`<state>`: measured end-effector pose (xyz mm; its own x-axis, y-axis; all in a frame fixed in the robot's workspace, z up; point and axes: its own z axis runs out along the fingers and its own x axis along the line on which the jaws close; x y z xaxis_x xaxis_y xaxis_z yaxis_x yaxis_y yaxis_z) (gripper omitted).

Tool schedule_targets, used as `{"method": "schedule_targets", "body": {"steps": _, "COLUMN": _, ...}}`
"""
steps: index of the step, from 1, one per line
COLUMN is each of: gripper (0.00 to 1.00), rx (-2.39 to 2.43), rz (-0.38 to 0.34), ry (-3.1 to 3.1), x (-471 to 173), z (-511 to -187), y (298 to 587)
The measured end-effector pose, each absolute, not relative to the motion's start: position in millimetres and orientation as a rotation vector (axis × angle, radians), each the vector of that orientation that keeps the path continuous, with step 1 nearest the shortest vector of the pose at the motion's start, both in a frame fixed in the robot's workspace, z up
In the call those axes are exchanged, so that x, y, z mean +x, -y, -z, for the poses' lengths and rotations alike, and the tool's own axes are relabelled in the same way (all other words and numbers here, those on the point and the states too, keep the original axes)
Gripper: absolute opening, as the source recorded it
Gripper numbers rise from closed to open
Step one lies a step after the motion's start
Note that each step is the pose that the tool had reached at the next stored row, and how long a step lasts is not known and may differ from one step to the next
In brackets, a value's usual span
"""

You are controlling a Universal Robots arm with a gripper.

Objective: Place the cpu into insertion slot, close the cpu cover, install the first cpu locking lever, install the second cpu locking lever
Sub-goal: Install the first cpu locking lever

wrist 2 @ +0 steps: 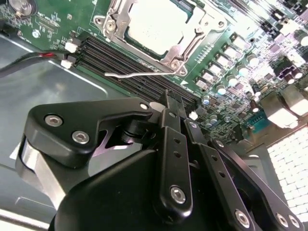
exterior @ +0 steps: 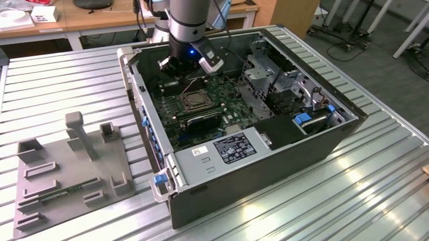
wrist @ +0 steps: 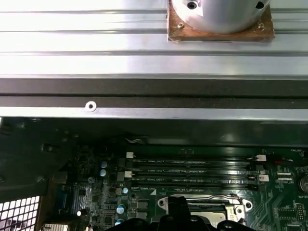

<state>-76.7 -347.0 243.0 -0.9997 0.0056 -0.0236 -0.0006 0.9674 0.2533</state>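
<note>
Jaws: together, nothing between them, judging by the second wrist view. The gripper (wrist 2: 171, 98) hangs inside the open computer case (exterior: 268, 170), low over the green circuit board (wrist 2: 53, 24).

Just ahead of the jaws: black memory slots (wrist 2: 125, 60), running crosswise to the fingers.

Next out: a thin wire locking lever (wrist 2: 139, 73). It lies between the jaws and the socket, long axis at a slant to the memory slots and to the socket's near edge. Free end looks raised and not hooked under any catch; I judge it unlatched.

Beyond the lever: cpu (wrist 2: 154, 21), pale face up, seated in the insertion slot (exterior: 195, 100). The cpu cover (wrist 2: 115, 19) lies flat as a frame round it, so it reads as closed.

Key relation: socket and lever sit straight forward of the fingertips, lever the nearer of the two, near but not touching.

Exterior view: gripper (exterior: 190, 75) is above the board just behind the slot. The case stands on the ribbed metal desk (exterior: 67, 85)
</note>
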Motion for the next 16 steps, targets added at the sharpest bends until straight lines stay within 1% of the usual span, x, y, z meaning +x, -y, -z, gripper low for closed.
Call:
{"method": "schedule_targets", "body": {"steps": 5, "gripper": 0.10, "rx": 0.090, "rz": -0.396, "ry": -3.084, "x": -76.7, "z": -242.7, "y": 347.1}}
{"method": "schedule_targets", "body": {"steps": 16, "gripper": 0.10, "rx": 0.111, "rz": -0.395, "ry": -3.081, "x": -76.7, "z": -242.7, "y": 347.1}}
